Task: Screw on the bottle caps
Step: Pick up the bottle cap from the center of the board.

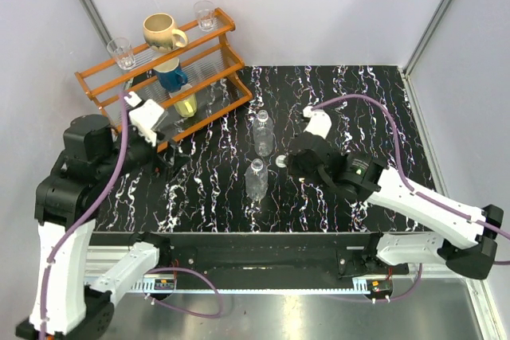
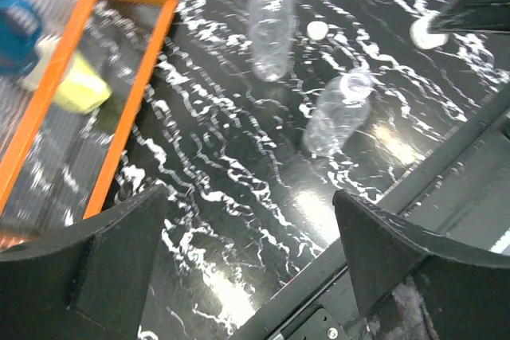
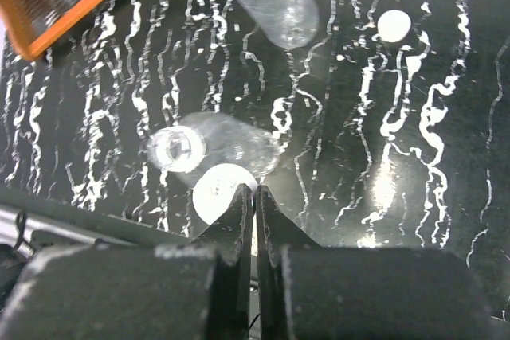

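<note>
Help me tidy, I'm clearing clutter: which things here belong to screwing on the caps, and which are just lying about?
Job: far bottle, near bottle, near cap, far cap.
Lying about: orange rack, beige mug, left glass, right glass, blue cup, yellow item.

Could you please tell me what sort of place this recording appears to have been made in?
Probably a robotics lab test cell rather than a real kitchen: plain white walls box in a black marbled tabletop, and an orange dish rack with cups seems staged as a prop.
</note>
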